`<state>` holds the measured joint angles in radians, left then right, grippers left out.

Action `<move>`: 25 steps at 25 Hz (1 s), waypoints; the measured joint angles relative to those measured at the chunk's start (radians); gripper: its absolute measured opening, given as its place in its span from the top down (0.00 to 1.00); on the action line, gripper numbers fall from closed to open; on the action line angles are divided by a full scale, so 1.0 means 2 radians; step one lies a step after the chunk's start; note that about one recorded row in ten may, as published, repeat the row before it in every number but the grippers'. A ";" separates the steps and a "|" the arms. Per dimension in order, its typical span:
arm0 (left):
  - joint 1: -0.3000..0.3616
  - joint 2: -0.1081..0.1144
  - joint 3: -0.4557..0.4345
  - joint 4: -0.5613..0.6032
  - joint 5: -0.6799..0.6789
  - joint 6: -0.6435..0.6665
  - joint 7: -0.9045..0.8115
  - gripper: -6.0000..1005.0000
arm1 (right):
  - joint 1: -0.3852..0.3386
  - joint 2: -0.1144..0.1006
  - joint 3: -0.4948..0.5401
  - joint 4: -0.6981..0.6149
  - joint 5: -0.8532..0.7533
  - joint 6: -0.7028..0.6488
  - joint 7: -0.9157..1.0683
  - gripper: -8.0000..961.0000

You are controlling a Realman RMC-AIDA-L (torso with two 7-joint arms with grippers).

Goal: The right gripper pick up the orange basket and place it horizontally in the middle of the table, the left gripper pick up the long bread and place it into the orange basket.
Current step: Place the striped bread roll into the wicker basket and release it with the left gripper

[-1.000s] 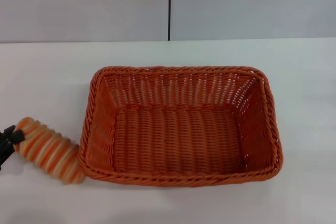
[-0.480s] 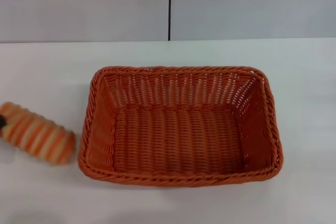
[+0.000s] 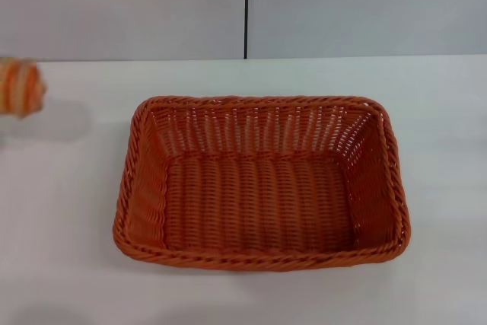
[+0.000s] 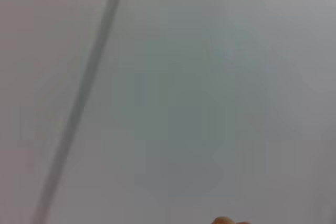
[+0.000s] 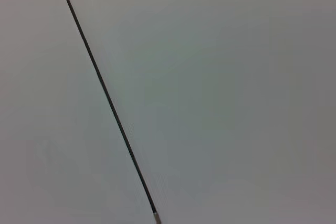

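The orange basket [image 3: 261, 182] lies lengthwise across the middle of the white table [image 3: 441, 112], open side up and empty. Only one striped end of the long bread [image 3: 20, 87] shows, at the far left edge of the head view. It is raised off the table, with its shadow [image 3: 57, 123] on the surface below. A sliver of the long bread [image 4: 224, 221] also shows at the edge of the left wrist view. Neither the left gripper nor the right gripper appears in any view.
A grey wall with a dark vertical seam [image 3: 246, 9] stands behind the table. Both wrist views face this wall, each showing the seam [image 5: 105, 98] as a slanted line. Bare tabletop surrounds the basket on all sides.
The long bread has left the table beside the basket's front left corner and moved up and to the far left. The black claw tip seen on its end has gone out of frame.
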<state>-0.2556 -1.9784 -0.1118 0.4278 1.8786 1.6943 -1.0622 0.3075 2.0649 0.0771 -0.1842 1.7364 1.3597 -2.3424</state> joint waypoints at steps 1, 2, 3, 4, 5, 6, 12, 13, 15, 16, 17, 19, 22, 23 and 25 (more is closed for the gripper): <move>0.000 0.000 0.000 0.000 0.000 0.000 0.000 0.87 | -0.001 0.000 0.000 0.001 0.000 0.000 0.000 0.47; -0.005 -0.003 0.001 0.000 0.000 0.008 0.000 0.87 | -0.001 0.001 0.000 0.002 0.000 0.000 0.000 0.47; -0.020 -0.014 0.009 -0.001 0.002 0.023 0.001 0.87 | -0.001 0.001 0.000 0.002 0.000 0.000 0.000 0.47; -0.032 -0.026 0.027 -0.001 0.002 0.030 0.004 0.87 | -0.002 0.003 0.002 0.006 0.000 0.000 0.000 0.47; -0.032 -0.026 0.027 -0.001 0.002 0.030 0.004 0.87 | -0.002 0.003 0.002 0.006 0.000 0.000 0.000 0.47; -0.039 -0.032 0.038 -0.003 0.001 0.032 0.005 0.87 | -0.002 0.003 0.004 0.008 0.000 0.000 0.000 0.47; -0.076 -0.040 0.124 -0.066 0.003 0.036 0.030 0.88 | -0.003 0.003 0.008 0.013 0.000 0.000 0.000 0.47; -0.080 -0.041 0.142 -0.071 0.003 0.035 0.034 0.88 | -0.003 0.003 0.009 0.013 0.000 0.000 0.000 0.47; -0.086 -0.042 0.175 -0.077 0.003 0.034 0.039 0.88 | -0.003 0.003 0.009 0.013 0.000 -0.001 0.000 0.47; -0.089 -0.042 0.192 -0.082 0.003 0.033 0.042 0.88 | -0.003 0.003 0.010 0.014 0.000 -0.002 0.000 0.47; -0.091 -0.042 0.206 -0.084 0.004 0.031 0.043 0.87 | -0.002 0.003 0.011 0.014 0.000 -0.003 0.000 0.47; -0.095 -0.042 0.233 -0.086 0.004 0.027 0.043 0.87 | 0.001 0.003 0.014 0.014 0.000 -0.005 0.000 0.47; -0.099 -0.041 0.252 -0.086 0.004 0.021 0.031 0.86 | 0.003 0.002 0.014 0.014 0.000 -0.007 0.000 0.47; -0.100 -0.041 0.253 -0.086 0.003 0.019 0.026 0.85 | 0.004 0.002 0.014 0.014 0.000 -0.008 0.000 0.47; -0.100 -0.041 0.253 -0.085 0.002 0.016 0.015 0.84 | 0.006 0.002 0.014 0.014 0.000 -0.009 0.000 0.47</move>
<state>-0.4554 -2.0607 0.3949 0.2575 1.8828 1.7258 -1.0318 0.3193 2.0687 0.1048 -0.1571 1.7372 1.3411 -2.3424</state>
